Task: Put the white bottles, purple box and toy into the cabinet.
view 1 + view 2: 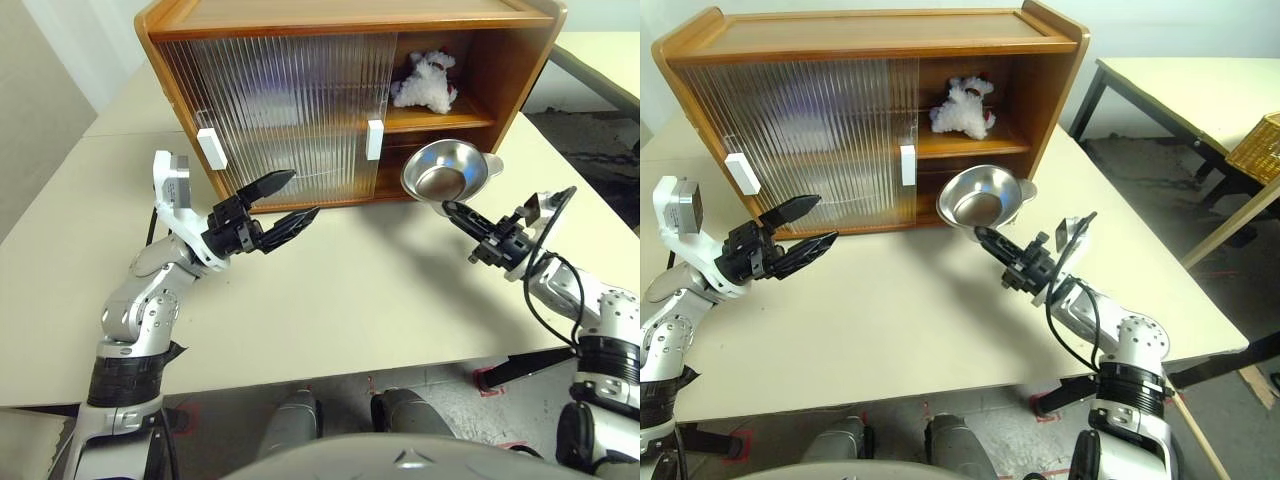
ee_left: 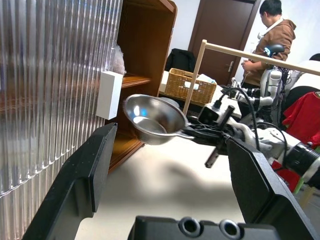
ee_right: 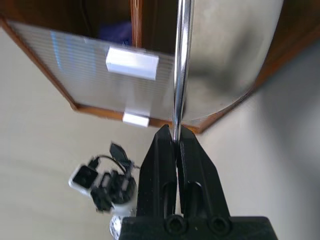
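Note:
The wooden cabinet [image 1: 340,20] stands at the back of the table, its ribbed sliding doors drawn to the left and its right end open. On the upper shelf there lies the fluffy white toy [image 1: 425,82]. My right gripper [image 1: 447,209] is shut on the rim of a steel bowl [image 1: 445,172], held in the air in front of the open end. My left gripper [image 1: 305,193] hangs open and empty just in front of the doors, near the white handles [image 1: 210,148]. A blurred bluish-purple shape [image 3: 115,32] shows inside the cabinet; I cannot tell what it is. The white bottles are hidden.
The pale table [image 1: 400,300] spreads wide between my arms and the cabinet. A second table [image 1: 1170,85] stands off to the right with a wicker basket [image 1: 1260,145] on it. A person [image 2: 272,35] stands by a door in the background.

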### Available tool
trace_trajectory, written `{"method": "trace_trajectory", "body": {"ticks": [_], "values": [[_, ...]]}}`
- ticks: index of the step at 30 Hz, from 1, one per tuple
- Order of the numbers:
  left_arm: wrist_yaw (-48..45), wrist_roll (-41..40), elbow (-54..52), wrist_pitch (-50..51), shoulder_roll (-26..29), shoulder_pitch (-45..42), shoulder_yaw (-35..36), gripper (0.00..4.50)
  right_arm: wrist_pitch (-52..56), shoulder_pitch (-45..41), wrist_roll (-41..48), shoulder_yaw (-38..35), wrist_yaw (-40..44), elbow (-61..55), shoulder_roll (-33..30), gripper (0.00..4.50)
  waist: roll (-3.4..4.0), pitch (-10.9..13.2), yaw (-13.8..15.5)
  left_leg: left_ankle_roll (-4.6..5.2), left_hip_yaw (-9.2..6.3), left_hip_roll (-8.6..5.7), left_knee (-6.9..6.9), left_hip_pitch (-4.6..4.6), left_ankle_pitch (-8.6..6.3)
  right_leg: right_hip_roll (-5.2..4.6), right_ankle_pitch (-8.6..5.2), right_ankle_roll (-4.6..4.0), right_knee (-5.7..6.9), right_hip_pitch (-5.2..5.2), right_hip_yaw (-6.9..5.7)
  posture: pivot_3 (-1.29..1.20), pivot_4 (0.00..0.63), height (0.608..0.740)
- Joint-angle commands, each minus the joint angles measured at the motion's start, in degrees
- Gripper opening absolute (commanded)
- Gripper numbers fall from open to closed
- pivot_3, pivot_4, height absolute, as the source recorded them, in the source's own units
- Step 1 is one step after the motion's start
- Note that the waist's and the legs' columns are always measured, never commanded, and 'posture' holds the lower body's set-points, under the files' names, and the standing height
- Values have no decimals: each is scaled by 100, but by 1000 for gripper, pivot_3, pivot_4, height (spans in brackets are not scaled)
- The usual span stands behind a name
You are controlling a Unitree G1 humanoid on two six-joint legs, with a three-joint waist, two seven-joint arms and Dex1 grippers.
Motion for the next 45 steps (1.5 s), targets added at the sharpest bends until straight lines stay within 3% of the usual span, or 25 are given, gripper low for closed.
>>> {"method": "trace_trajectory", "body": {"ticks": [1,12,22,29,32,42,45], "values": [[-6,58,-37,0,29,-31,4,4500,-185,-363,-104,-34,-172,296,234,43,1,0,-2,2,0,0,0,0,1,0,3,2,1,-1,0,-60,60,740],[118,11,-237,58,83,119,97,4500,-1021,-1377,-1108,-140,163,1656,804,43,7,2,4,8,-2,2,1,-2,5,0,12,-29,2,-9,-1,-28,71,740],[299,-79,-546,172,204,324,264,4500,-2289,-2680,-2459,-389,1178,3943,868,43,13,6,70,7,-2,4,-14,-5,4,0,20,-74,14,-25,-5,22,78,740],[479,-130,-807,211,271,524,434,4500,-3012,-3192,-3156,-609,1514,4907,914,43,13,7,131,6,-1,4,-39,-4,5,0,29,-88,15,-36,-10,77,77,740],[558,-155,-948,227,265,660,494,4500,-3373,-3313,-3476,-656,1483,5178,918,789,13,6,175,5,-2,5,-49,-2,6,0,29,-88,16,-38,-11,90,77,740],[557,-136,-808,157,192,540,363,4500,-3192,-3332,-3946,-987,1616,5273,646,4447,12,7,295,-3,-2,7,-57,0,9,0,32,-106,19,-39,-15,42,74,740],[428,-82,-566,102,107,316,214,4500,-2391,-3072,-3856,-996,1843,4784,423,4447,10,6,312,-5,1,7,-54,0,12,0,36,-112,23,-38,-15,10,71,740]]}}
